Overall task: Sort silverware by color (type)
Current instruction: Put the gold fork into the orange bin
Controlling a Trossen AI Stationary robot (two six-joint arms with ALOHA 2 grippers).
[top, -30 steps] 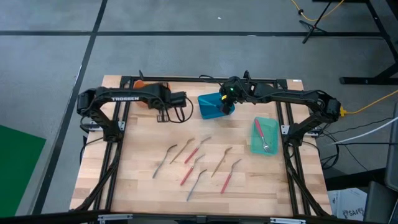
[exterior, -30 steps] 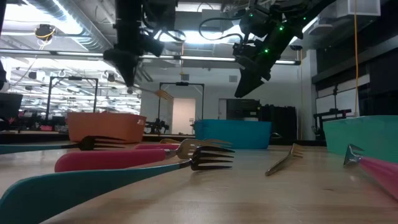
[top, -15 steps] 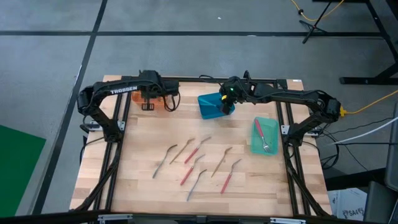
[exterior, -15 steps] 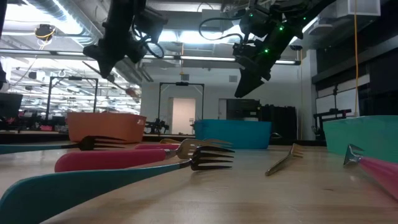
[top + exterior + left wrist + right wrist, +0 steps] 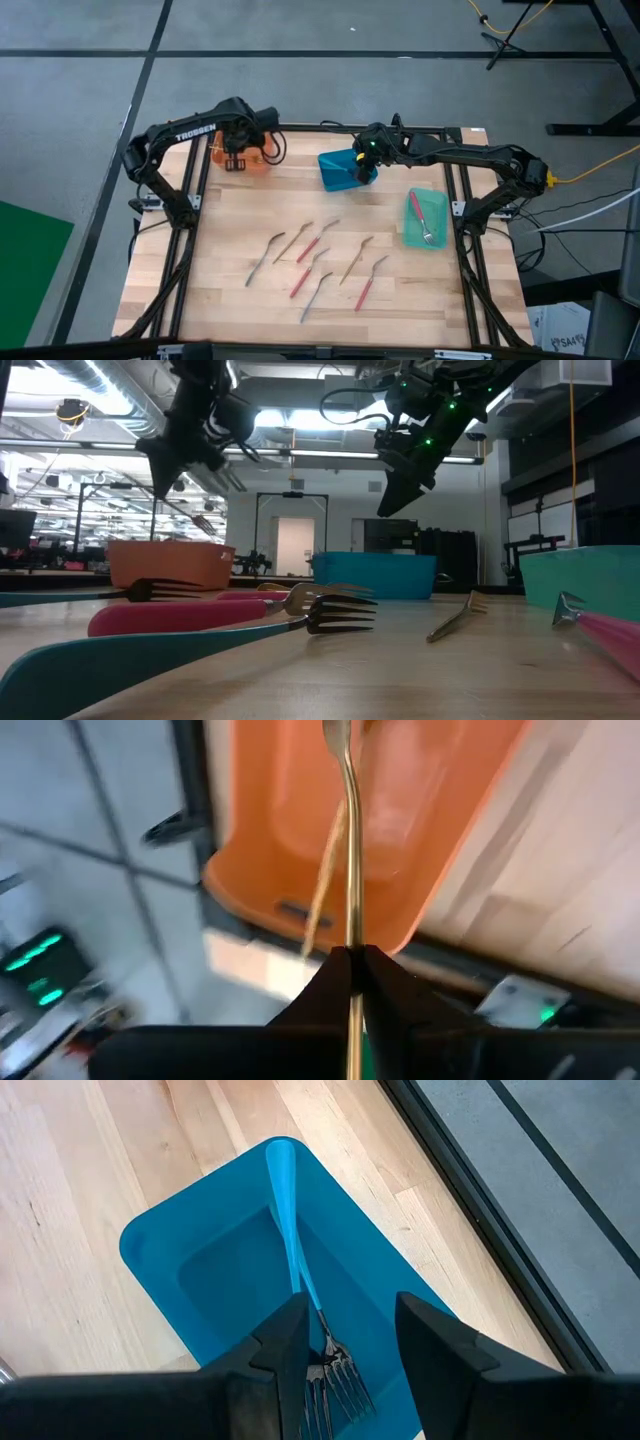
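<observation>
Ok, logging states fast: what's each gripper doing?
Left gripper: shut on gold utensil above orange bin.
Right gripper: open above blue bin.

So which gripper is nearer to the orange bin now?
The left. The left gripper hangs right above the orange bin, its jaws shut on a gold utensil. The right gripper is off to the side, over the blue bin.

The table (image 5: 220,300) is pale striped wood in a black frame. At its back stand an orange bin (image 5: 252,160) and a bright blue bin (image 5: 335,168), with a teal-green bin (image 5: 422,240) at the right edge. A blue-handled fork (image 5: 292,1230) lies in the blue bin. A gold utensil (image 5: 349,840) shows against the orange bin. Red, tan and grey utensils (image 5: 315,262) lie mid-table. Both arms are black.
</observation>
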